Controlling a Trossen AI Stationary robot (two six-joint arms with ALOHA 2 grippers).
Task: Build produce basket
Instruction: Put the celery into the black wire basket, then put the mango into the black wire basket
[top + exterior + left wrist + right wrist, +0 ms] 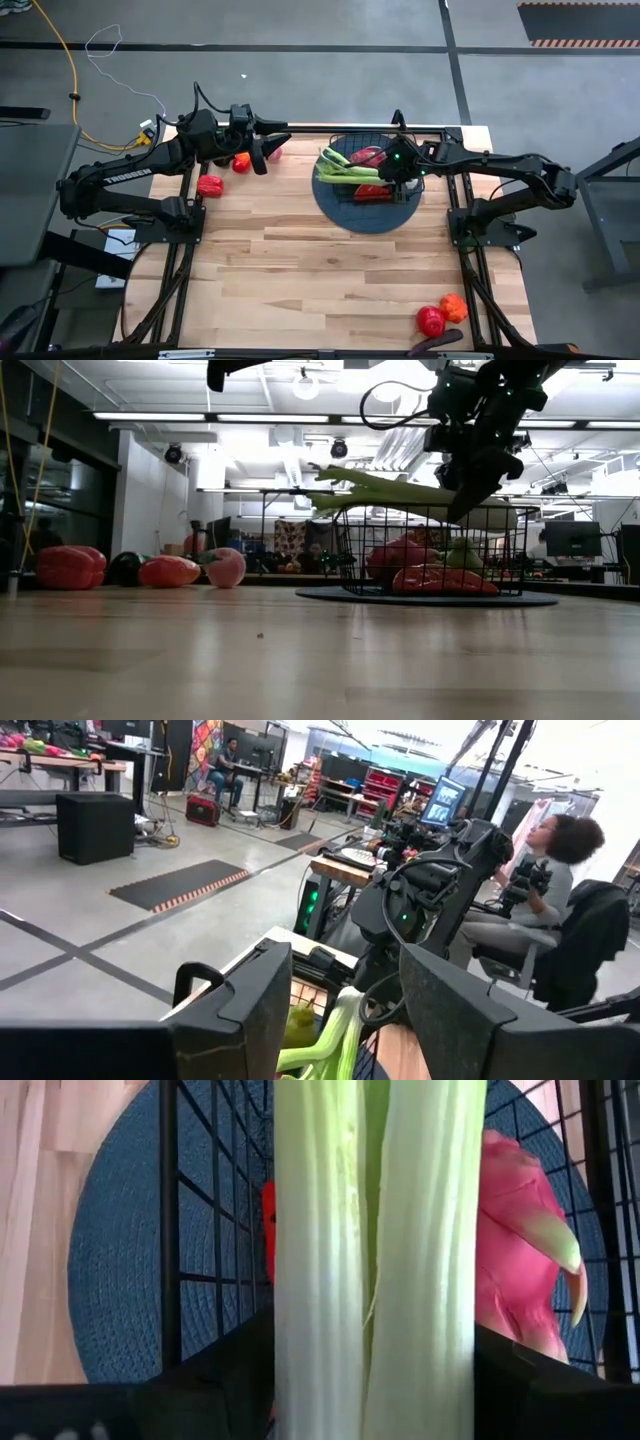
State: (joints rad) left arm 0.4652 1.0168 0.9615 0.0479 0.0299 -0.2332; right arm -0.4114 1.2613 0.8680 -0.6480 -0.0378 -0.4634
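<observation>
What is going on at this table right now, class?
The right pincer grips the celery over the black wire basket, with the stalks resting across its rim. A pink dragon fruit and red pieces already lie inside. The left pincer waits near the table's far edge, holding nothing, beside loose red produce. More pieces lie at the near right corner.
</observation>
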